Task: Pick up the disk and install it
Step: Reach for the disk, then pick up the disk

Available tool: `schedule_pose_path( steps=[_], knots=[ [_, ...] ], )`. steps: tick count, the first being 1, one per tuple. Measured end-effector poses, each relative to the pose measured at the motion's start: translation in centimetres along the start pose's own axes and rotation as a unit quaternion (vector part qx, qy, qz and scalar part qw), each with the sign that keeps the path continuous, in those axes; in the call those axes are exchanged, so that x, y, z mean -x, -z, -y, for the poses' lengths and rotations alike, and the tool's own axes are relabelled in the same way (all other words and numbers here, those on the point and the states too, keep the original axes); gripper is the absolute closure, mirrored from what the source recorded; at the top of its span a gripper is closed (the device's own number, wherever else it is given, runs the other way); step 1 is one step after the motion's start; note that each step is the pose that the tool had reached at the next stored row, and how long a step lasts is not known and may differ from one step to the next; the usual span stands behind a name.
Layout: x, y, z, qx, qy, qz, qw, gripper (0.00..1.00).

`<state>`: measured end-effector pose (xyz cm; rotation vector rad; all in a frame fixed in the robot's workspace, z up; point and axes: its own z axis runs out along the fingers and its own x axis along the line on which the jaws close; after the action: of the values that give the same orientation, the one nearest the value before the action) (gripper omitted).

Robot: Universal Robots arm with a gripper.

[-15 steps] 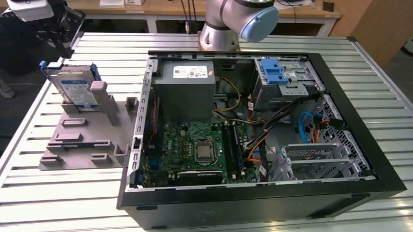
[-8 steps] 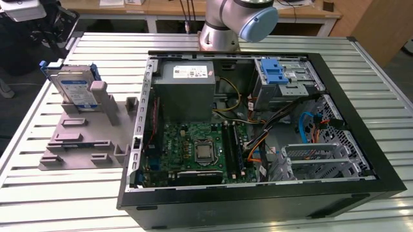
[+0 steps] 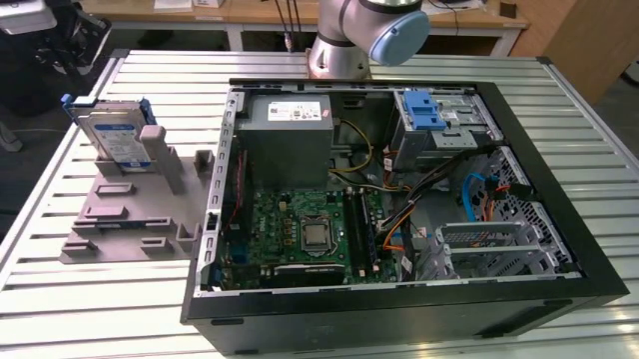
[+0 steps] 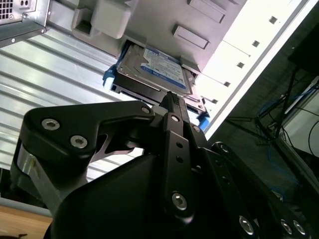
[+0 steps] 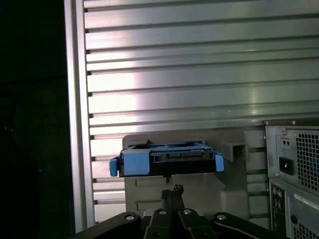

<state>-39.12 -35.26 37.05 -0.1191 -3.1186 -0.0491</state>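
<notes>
On the exterior view's left I have the disk (image 3: pixel 112 138) standing on edge in a slot of the grey holder (image 3: pixel 130 217). The holder lies flat on the slatted metal table (image 3: pixel 100 299). The disk's labelled face shows there, with blue rails along its edges.

In both wrist views the gripper (image 4: pixel 170 99) (image 5: pixel 172 191) points straight at the disk (image 4: pixel 159 69) (image 5: pixel 167 162). Its fingers are pressed together with nothing between them. The tips sit just short of the disk's near edge, and I cannot tell whether they touch it. Past the fingertips the disk sits in the holder (image 5: pixel 199 194), with the table's slats (image 5: pixel 199 74) running on beyond it.

Off to one side of the gripper is a corner of the open computer case (image 5: pixel 294 174). In the exterior view that case (image 3: pixel 399 314) lies just beside the holder, with the arm (image 3: pixel 364 30) rising behind it. Inside it are the grey power supply (image 3: pixel 289 142), then the green board (image 3: pixel 310 224). Further toward the exterior view's right is the blue clip (image 3: pixel 424 112) on its metal cage, well apart from the disk.
</notes>
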Motion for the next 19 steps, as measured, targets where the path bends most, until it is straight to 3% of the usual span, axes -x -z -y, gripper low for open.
schedule_pose_path(
  steps=[9, 15, 19],
  knots=[
    [-1.1, -0.17, -0.05, 0.0, 0.0, 0.0, 1.0, 0.89],
    [-1.12, -0.17, -0.06, 0.0, 0.0, 0.0, 1.0, 0.89],
    [-1.12, -0.18, -0.06, -0.0004, 0.018, -0.0005, 0.9998, 0.89]
  ],
)
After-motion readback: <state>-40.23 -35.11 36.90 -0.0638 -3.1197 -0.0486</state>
